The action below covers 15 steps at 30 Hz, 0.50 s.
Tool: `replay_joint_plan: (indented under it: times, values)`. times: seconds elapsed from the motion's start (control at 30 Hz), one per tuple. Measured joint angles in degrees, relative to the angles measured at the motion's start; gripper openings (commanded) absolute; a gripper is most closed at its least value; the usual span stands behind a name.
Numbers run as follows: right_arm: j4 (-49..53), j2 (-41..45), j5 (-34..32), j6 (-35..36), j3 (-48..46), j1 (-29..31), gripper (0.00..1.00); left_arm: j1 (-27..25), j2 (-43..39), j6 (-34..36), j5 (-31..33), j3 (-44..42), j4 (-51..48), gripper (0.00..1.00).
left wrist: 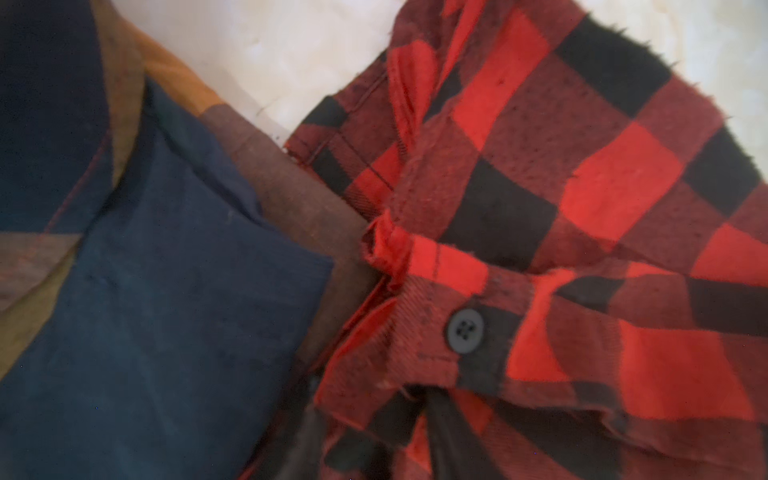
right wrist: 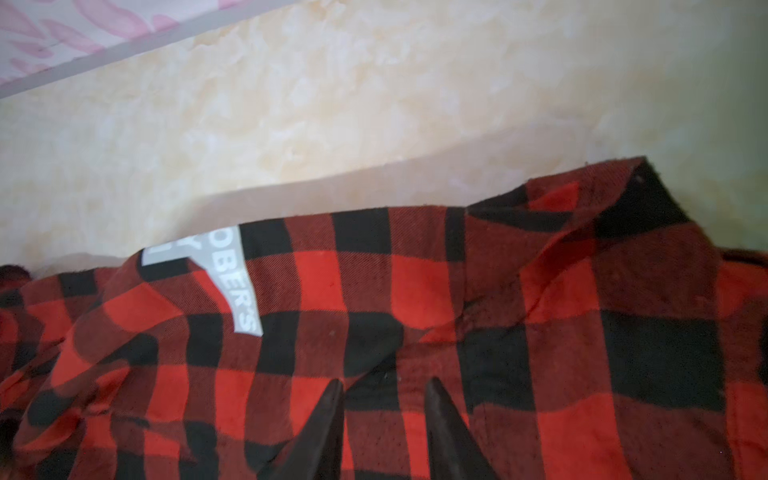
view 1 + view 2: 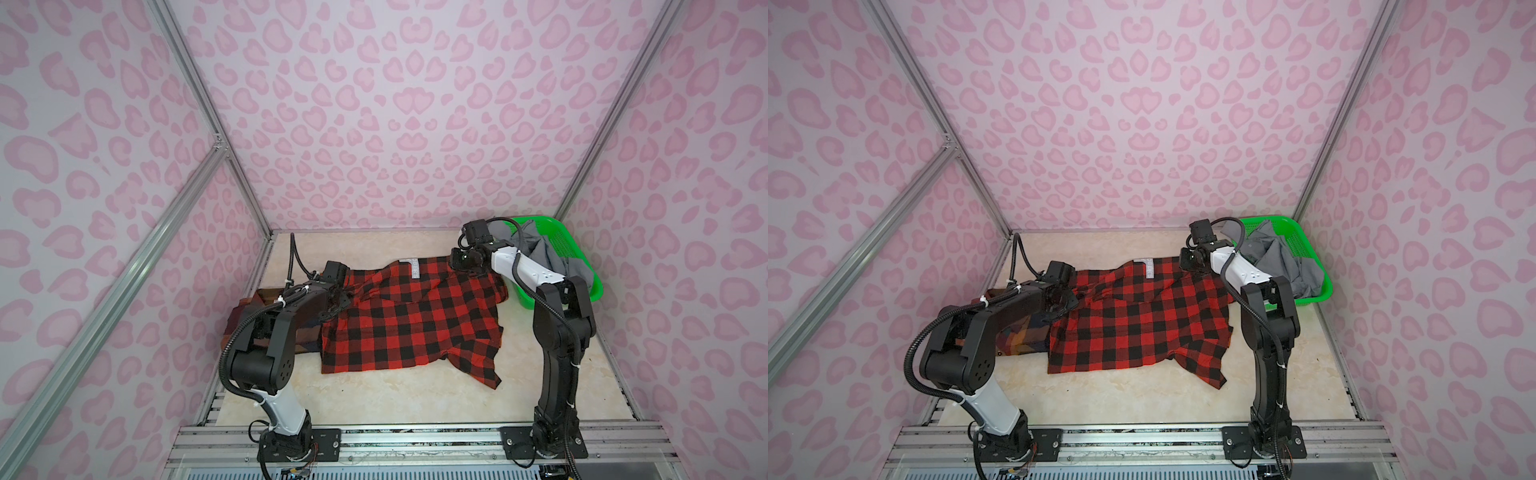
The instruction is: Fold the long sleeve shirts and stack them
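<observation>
Flannel centre stage, spread across the middle of the table. It is rumpled, with one corner trailing toward the near side and the grey label up at the far edge. The plaid lies folded on the left, under the left arm, with the flannel's edge right against it. The grey shirt is heaped in the basket, far right corner.

The left gripper is low at the flannel's left edge, right where it meets the plaid. Its wrist view shows a bunched cuff with its button close in front. Only dark blurs at the frame's edge hint at the fingers there, but that hand is part open; whether it is still moving cannot be told.

The right gripper is at the flannel's far right corner, not far from the label. Its fingers stand parted with the tips held above the cloth, and nothing is visibly pinched between them.

As for handling, this looks like a light, limp, brushed fabric. It is not slippery (the nap should give the pads good bite), but it will sag and drag from any single hold. The best places to take it are probably the doubled parts: cuff, collar, shoulder seam, hem. Two holds well apart would keep an edge straight. On the left a deep pinch risks catching the plaid as well.
</observation>
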<state>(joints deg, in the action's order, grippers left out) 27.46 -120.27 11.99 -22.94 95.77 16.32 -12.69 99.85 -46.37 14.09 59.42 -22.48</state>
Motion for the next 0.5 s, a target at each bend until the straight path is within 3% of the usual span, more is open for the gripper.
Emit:
replay_joint_plan:
  times: [0.17, 0.33, 0.5]
  values:
    - [2.32, -5.25, -1.95, -0.57, 3.8, -0.57, 0.35, 0.04, 0.57, 0.63, 1.36, -0.07, 0.04, 0.68]
    - [2.54, -1.44, -2.71, -1.14, -0.5, 1.42, 0.42, 0.22, 0.85, 1.46, 1.84, 0.57, -0.2, 0.73]
    - [-1.55, 3.85, 3.5, -1.03, -4.74, 9.16, 0.44, 0.7, 0.72, 2.45, 2.75, 2.69, -0.63, 0.73]
